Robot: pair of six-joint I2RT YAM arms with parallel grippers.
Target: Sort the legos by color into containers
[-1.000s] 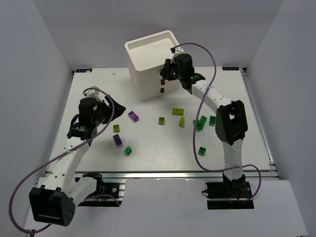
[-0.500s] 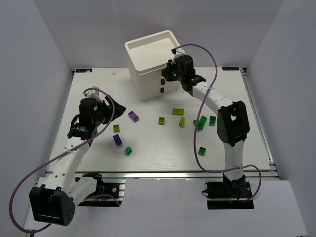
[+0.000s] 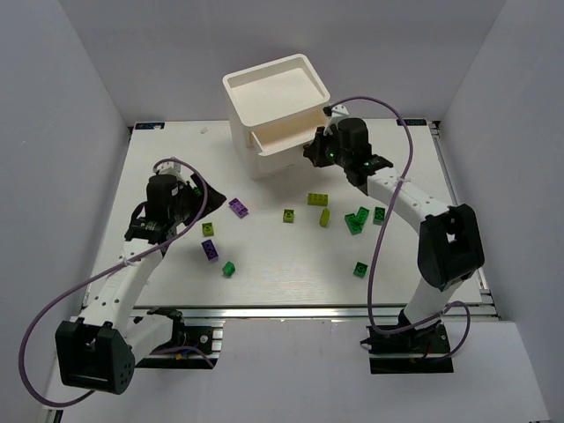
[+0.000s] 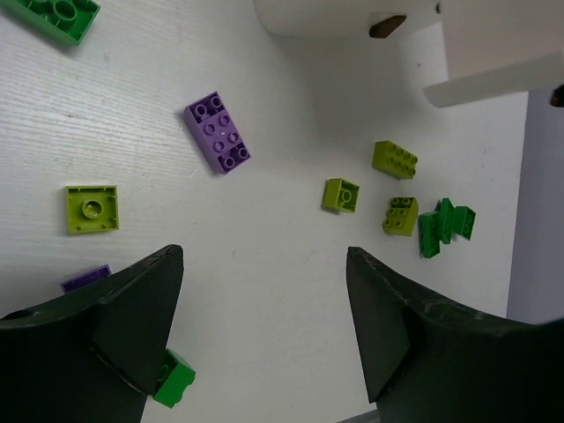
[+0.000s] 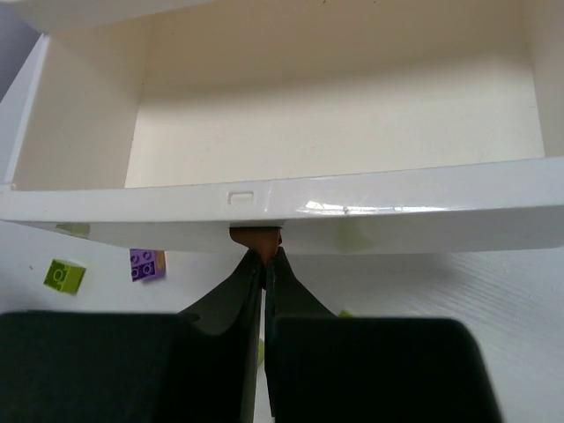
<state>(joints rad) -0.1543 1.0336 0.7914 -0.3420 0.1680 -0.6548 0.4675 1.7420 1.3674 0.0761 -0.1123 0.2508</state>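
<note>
The right gripper is pressed together on the small brown handle of 1 drawer, which sits just ahead of and above its fingertips. The tray of that drawer reaches away from the fingers into the white drawer unit and shows nothing inside. The pull axis therefore seems to run straight back along the fingers. The left gripper hangs spread wide over the table, holding nothing, with the scattered legos ahead of it. The purple lego lies just ahead of its left finger, long axis pointing mostly away from the fingers and skewed a little. The jaws would likely close across its short width after a small twist. The left arm is clearly the nearer 1 to it.
</note>
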